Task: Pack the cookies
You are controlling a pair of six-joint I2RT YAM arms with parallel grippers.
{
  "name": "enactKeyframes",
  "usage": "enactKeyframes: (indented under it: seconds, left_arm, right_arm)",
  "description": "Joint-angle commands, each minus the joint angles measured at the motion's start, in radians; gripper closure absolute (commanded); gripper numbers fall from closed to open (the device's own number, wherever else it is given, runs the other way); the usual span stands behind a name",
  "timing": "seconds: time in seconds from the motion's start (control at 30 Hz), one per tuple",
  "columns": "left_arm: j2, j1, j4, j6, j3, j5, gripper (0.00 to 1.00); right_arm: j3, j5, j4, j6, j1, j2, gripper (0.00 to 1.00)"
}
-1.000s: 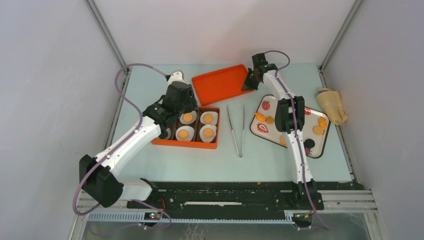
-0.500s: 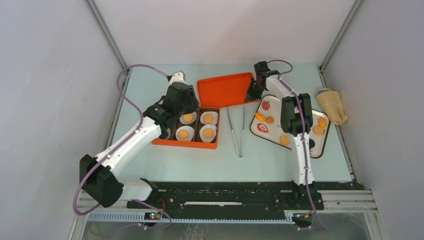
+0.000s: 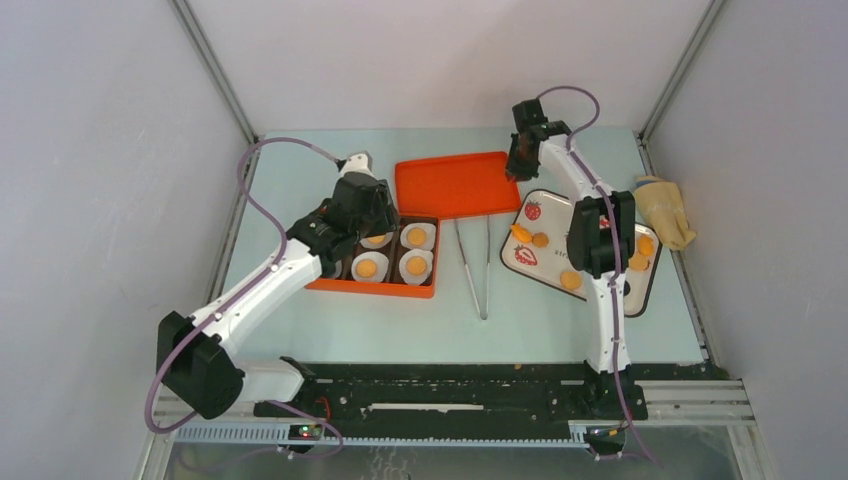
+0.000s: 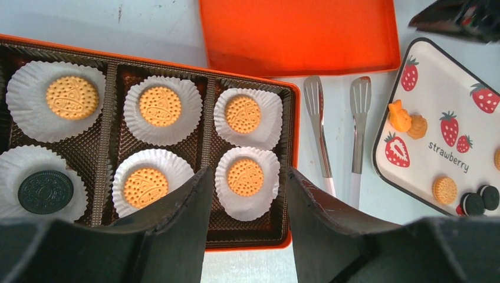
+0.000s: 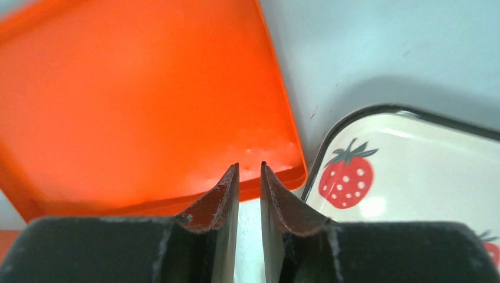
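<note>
Six cookies sit in paper cups in the orange box, one to a spot, so they stay neat. A few more lie on the strawberry tray. The left gripper hangs over the box, fingers wide, holding nothing. The right gripper is at the corner of the orange lid, fingers almost together. I cannot tell if it pinches the lid, maybe to cover the box.

One box, six paper cups: five yellow cookies, one dark cookie. One strawberry tray: four yellow cookies showing, two dark, one odd-shaped orange piece; right arm hides part. One pair of tongs, one orange lid, one beige bundle.
</note>
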Motion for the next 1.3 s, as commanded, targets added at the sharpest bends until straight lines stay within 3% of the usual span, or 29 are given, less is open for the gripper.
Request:
enactKeyframes:
  seconds: [0.0, 0.13, 0.3, 0.47, 0.67, 0.73, 0.87, 0.97, 1.27]
  left_arm:
    - [-0.048, 0.003, 0.024, -0.004, -0.015, 0.007, 0.46]
    - [-0.054, 0.004, 0.019, 0.001, -0.017, 0.005, 0.46]
    - [-0.053, 0.003, 0.01, 0.004, -0.017, -0.012, 0.46]
    - [-0.039, 0.003, 0.002, 0.008, -0.008, -0.021, 0.46]
    - [-0.03, 0.003, 0.002, 0.008, -0.003, -0.019, 0.46]
    - [-0.029, 0.003, 0.003, 0.009, -0.003, -0.016, 0.46]
    - [-0.023, 0.003, 0.002, 0.009, -0.006, -0.014, 0.46]
    - [-0.028, 0.003, 0.003, 0.008, -0.015, -0.015, 0.46]
    - [-0.043, 0.014, 0.002, -0.022, 0.004, -0.028, 0.46]
  right_arm:
    - [0.189, 0.147, -0.107, -0.056, -0.007, 0.033, 0.73]
    - [0.273, 0.129, -0.124, -0.064, -0.021, 0.125, 0.73]
    - [0.274, 0.096, -0.105, -0.06, -0.028, 0.166, 0.71]
    - [0.27, 0.09, -0.115, -0.062, -0.033, 0.195, 0.63]
    - [0.257, 0.105, -0.123, -0.07, -0.036, 0.219, 0.63]
    - [0.252, 0.104, -0.122, -0.069, -0.037, 0.226, 0.66]
    - [0.247, 0.094, -0.112, -0.067, -0.045, 0.224, 0.89]
    - [0.246, 0.091, -0.107, -0.061, -0.046, 0.212, 1.0]
    - [0.119, 0.062, 0.026, -0.05, -0.036, 0.03, 1.0]
